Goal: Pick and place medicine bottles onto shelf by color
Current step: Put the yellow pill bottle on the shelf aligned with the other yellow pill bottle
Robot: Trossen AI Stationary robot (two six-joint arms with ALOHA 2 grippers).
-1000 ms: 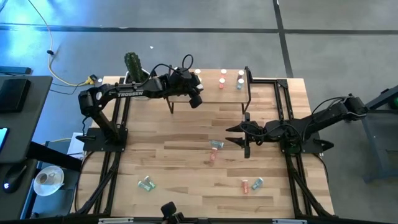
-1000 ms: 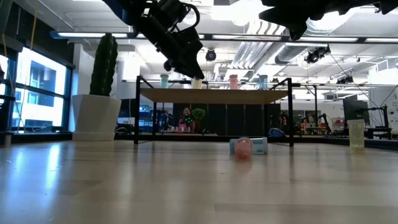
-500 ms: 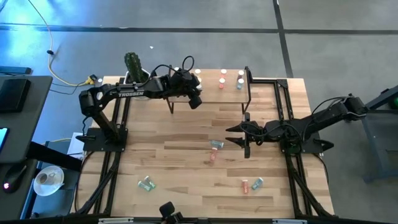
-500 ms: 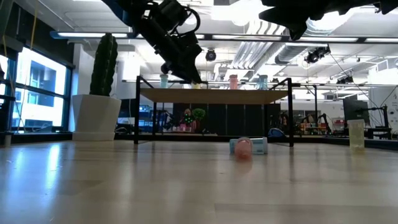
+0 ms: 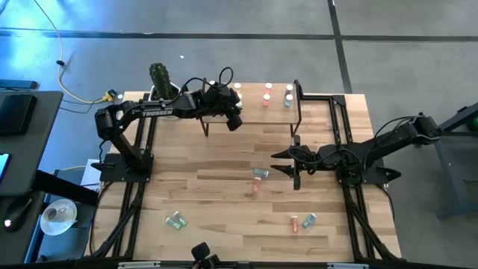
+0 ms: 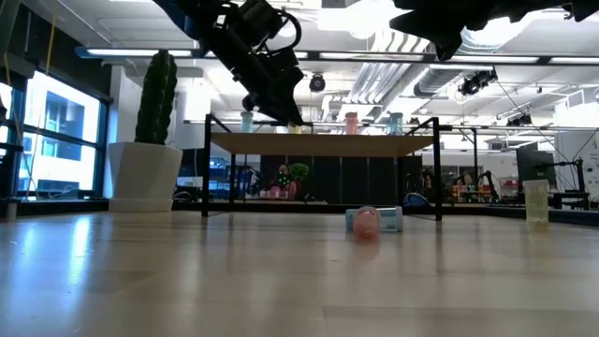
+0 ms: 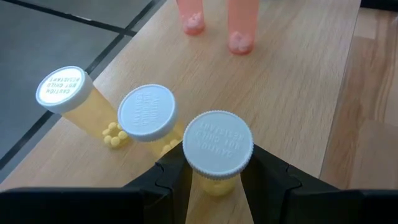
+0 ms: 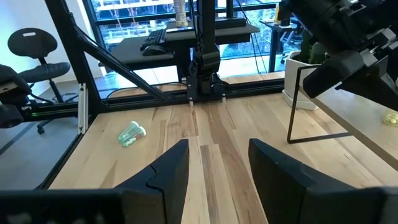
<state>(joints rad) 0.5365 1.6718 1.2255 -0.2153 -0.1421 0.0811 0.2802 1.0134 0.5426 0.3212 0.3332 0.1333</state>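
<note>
Start at the left of the high view: your left gripper (image 5: 233, 113) is over the left end of the shelf (image 5: 254, 112), fingers clamped on a yellow bottle (image 7: 216, 152) with a white cap. In the left wrist view that bottle stands upright between the dark fingers (image 7: 171, 177), its base at or just above the shelf top; you cannot tell which. Just beside it stand two more yellow bottles (image 7: 147, 118), the nearer almost touching the held one. Two pink bottles (image 7: 242, 22) stand farther along the shelf, and a pale bluish pair (image 5: 289, 93) at the right end.

The risk here is the release. If the fingers spread wide, the one on the neighbour's side may nudge the nearest yellow bottle and topple it, perhaps into the third. If the held bottle is not yet seated, letting go may tip it toward the shelf edge close behind that row. Lifting out at an angle could also drag the cap along.

Moving right, a teal bottle (image 5: 260, 173) and a pink one (image 5: 255, 187) lie on the table mid-board. The right gripper (image 5: 286, 163) hangs above the table next to them, fingers apart and empty. More bottles lie near the front: two green bottles (image 5: 176, 220) to the left, and a pink and teal pair (image 5: 302, 222) to the right.
</note>
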